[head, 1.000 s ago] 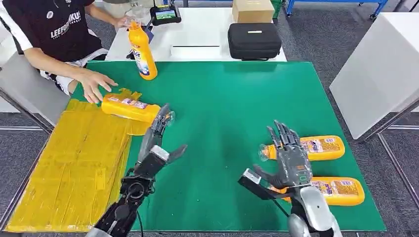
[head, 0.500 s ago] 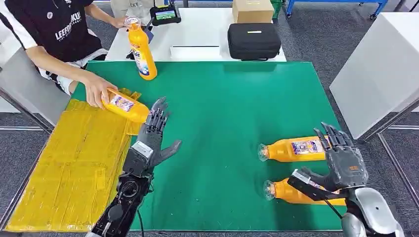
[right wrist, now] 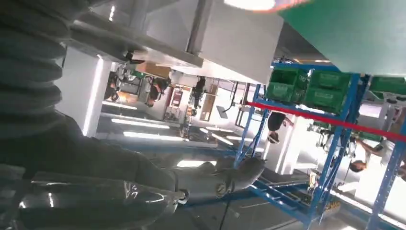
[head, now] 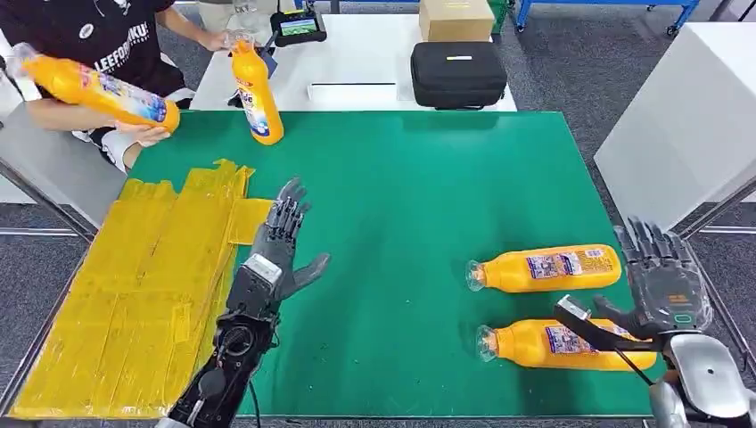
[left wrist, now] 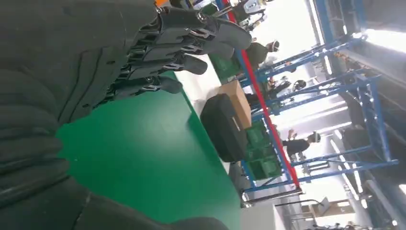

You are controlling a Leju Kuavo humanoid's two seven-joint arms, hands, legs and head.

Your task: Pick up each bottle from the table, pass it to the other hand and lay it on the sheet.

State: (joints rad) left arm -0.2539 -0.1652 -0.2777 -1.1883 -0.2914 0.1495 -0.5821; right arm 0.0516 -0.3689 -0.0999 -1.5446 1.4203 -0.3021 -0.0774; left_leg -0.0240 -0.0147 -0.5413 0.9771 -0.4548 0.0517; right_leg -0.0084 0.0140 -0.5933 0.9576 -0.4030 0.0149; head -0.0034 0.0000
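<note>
2 bottles (head: pixel 546 268) lying just beside empty right hand (head: pixel 661 283)

Table cover (head: pixel 419 178): green, matt, smooth, felt-like or rubbery mat.
Sheet (head: pixel 134 294), at 8 o'clock: yellow, thin, creased plastic-looking film with taped strips, slight sheen.
Bottles (head: pixel 544 267), at 4 o'clock: glossy orange plastic, printed paper-like labels, clear caps.
Left hand (head: pixel 276 241): dark matt plastic fingers, grey ribbed rubbery cover in the wrist view.
Right hand (head: pixel 664 285): dark grey matt plastic; silver smooth metallic forearm shell.
Case (head: pixel 458 73), at 12 o'clock: black, matt, woven cloth.
Box (head: pixel 456 18): brown cardboard, dull.
</note>
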